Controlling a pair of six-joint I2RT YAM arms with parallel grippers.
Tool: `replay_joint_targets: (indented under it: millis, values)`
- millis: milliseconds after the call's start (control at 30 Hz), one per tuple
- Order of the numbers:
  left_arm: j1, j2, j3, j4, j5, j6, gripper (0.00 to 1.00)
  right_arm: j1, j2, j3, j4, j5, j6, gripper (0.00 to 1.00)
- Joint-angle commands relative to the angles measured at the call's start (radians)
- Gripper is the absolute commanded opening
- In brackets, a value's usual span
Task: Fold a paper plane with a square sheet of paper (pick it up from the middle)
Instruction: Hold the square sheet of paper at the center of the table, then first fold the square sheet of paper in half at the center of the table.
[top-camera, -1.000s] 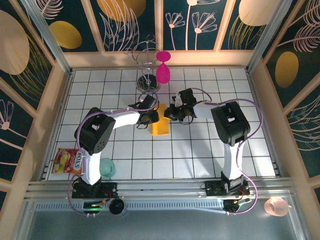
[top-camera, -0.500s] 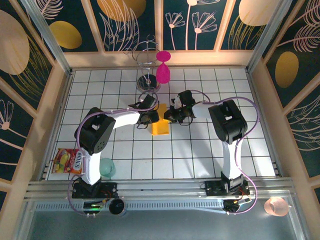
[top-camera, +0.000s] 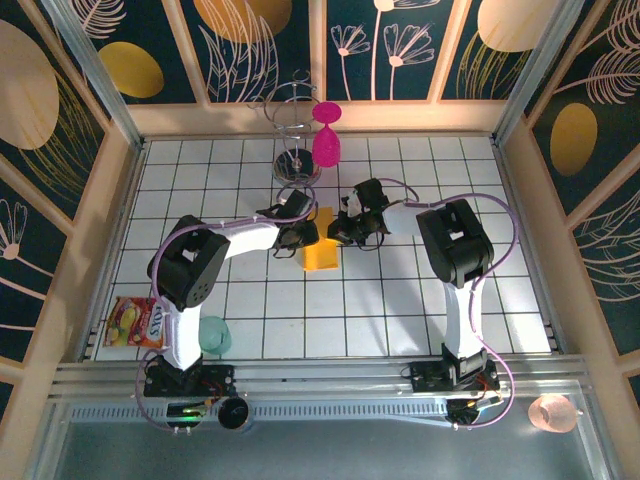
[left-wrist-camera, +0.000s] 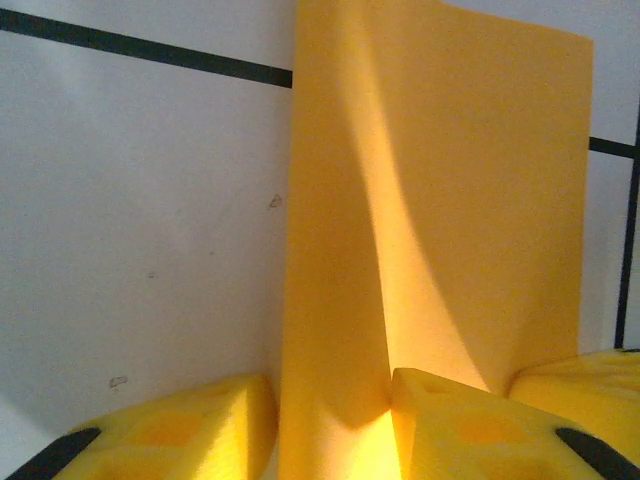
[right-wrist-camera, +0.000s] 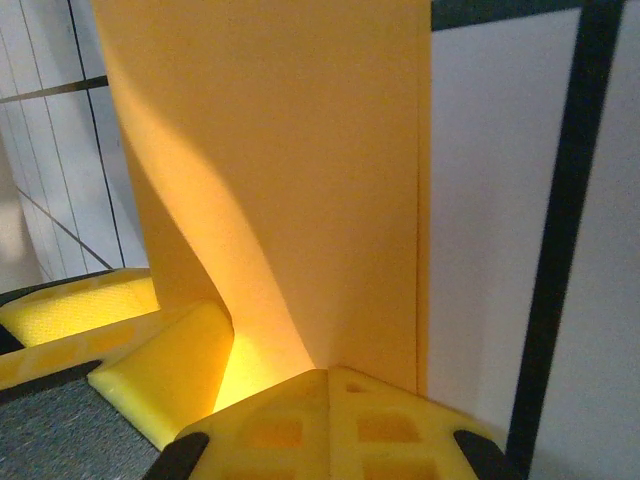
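The right gripper (top-camera: 341, 228) has edged left and now pinches the right edge of the folded sheet of paper (top-camera: 322, 252), which lies near the middle of the table (top-camera: 400, 300), toward its far edge. The left gripper (top-camera: 302, 237) straddles the left edge, half spread; I cannot tell whether it grips. The next fold looks ready to begin.

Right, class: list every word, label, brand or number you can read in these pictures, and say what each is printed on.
snack packet: a white band of dark letters, too small and blurred to read.
orange-yellow paper: plain, no print.
No other lettering can be made out.
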Motion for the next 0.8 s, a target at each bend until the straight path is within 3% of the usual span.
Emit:
replay_joint_targets:
  millis: [0, 200, 333, 500, 667, 767]
  values:
    - [0.010, 0.070, -0.040, -0.069, -0.018, 0.016, 0.41, 0.001, 0.113, -0.082, -0.156, 0.196, -0.042, 0.00]
    - [0.011, -0.099, -0.009, -0.142, -0.115, 0.010, 0.49, 0.002, 0.124, -0.103, -0.144, 0.203, -0.035, 0.00]
    - [0.011, -0.151, -0.002, -0.105, -0.004, 0.028, 0.47, 0.001, 0.122, -0.108, -0.139, 0.210, -0.026, 0.00]
    - [0.011, -0.150, -0.039, 0.061, 0.245, 0.009, 0.30, 0.001, 0.128, -0.115, -0.129, 0.214, -0.017, 0.00]
    - [0.012, -0.100, -0.063, 0.157, 0.349, -0.020, 0.11, 0.004, 0.131, -0.119, -0.128, 0.218, -0.016, 0.00]
    - [0.014, -0.071, -0.068, 0.174, 0.373, -0.020, 0.06, 0.004, 0.131, -0.118, -0.128, 0.216, -0.016, 0.00]
